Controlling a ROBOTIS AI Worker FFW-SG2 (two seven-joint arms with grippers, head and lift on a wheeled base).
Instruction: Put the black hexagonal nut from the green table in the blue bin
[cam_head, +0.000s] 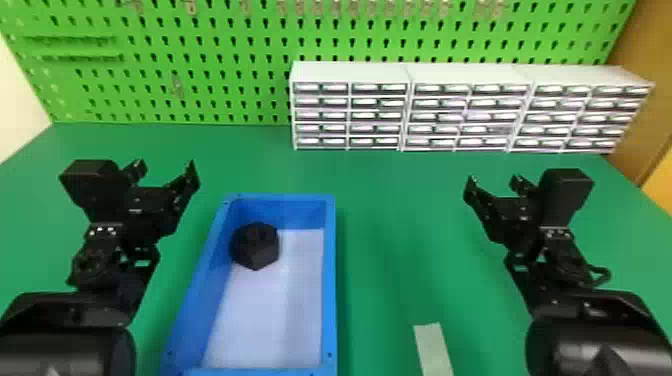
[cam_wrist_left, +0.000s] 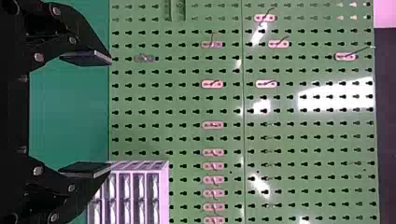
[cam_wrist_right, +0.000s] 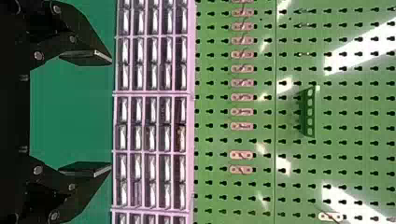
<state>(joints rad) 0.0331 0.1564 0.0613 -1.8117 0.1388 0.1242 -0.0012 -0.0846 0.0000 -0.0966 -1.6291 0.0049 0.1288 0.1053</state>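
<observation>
Left of centre in the head view, I have the black hexagonal nut (cam_head: 255, 246) inside the blue bin (cam_head: 330, 280), tucked toward the upper left end of its pale floor, close by the left wall; whether it touches that wall I can't tell. My left gripper (cam_head: 166, 169) hangs at the left of the frame, just outside the bin, so the nut lies to the right of its fingertips and lower in the frame, well apart from them. Over at the right side, my right gripper (cam_head: 493, 181) is much farther from the nut, which lies off to its left and lower down. Checking the left wrist view, I see the left gripper (cam_wrist_left: 110, 114) spread wide, its two flat fingers holding only air, with the green pegboard (cam_wrist_left: 187, 112) beyond. By the right wrist view, the right gripper (cam_wrist_right: 111, 114) stands just as wide and empty, facing the white drawer cabinets (cam_wrist_right: 152, 93). Across the middle of the head view runs the green table (cam_head: 390, 225), and at the bottom, right of the bin, a pale strip (cam_head: 433, 350) lies on it. Along the top of the frame, the cabinets stand before the pegboard, right of centre.
</observation>
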